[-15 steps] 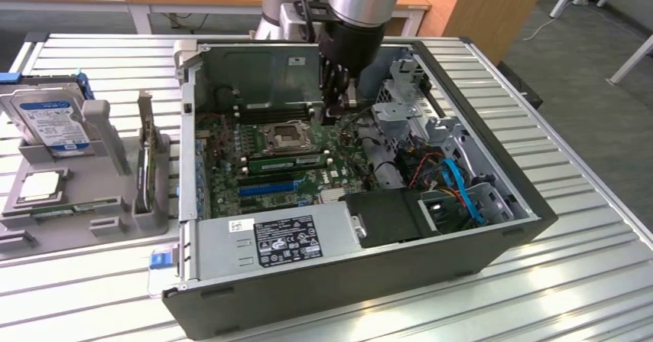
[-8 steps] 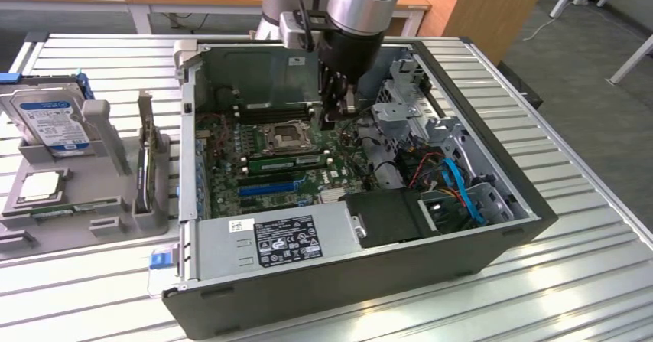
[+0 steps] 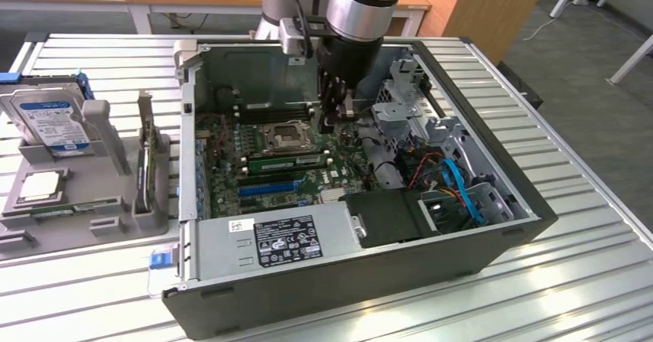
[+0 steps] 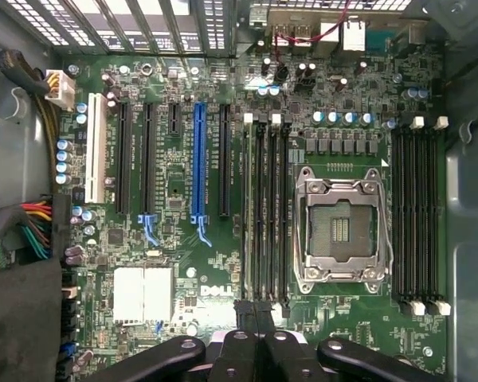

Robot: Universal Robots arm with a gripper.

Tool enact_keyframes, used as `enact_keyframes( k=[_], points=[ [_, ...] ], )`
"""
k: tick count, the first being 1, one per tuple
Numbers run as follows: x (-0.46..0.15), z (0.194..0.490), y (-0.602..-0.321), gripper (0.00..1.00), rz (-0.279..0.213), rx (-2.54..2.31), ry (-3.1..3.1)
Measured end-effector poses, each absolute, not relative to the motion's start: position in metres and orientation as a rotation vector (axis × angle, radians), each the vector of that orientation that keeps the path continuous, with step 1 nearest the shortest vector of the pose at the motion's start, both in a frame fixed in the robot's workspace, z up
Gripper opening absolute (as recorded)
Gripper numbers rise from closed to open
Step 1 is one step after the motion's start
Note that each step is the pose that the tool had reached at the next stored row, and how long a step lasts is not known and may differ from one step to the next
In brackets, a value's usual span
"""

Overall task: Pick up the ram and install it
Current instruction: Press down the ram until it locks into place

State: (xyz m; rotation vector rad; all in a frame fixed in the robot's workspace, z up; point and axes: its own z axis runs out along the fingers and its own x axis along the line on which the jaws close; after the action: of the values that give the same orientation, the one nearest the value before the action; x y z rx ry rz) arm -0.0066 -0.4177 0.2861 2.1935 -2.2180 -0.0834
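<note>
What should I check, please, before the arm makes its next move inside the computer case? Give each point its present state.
1. Pincer shut, nothing visible between its tips: ok.
2. Ram sits among the memory slots beside the processor socket: ok.
3. Ram pressed fully down, clips latched: cannot tell.
4. Pincer touching the ram: cannot tell.
5. Blue cable apart from the arm: ok.
6. Case flat on the table: ok.
</note>
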Motion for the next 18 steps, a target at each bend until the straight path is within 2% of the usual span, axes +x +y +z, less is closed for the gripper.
enact_keyframes(
  k=[18],
  points=[
    [-0.007, 0.267, -0.418, 0.10, -0.083, 2.194, -2.218]
  ],
)
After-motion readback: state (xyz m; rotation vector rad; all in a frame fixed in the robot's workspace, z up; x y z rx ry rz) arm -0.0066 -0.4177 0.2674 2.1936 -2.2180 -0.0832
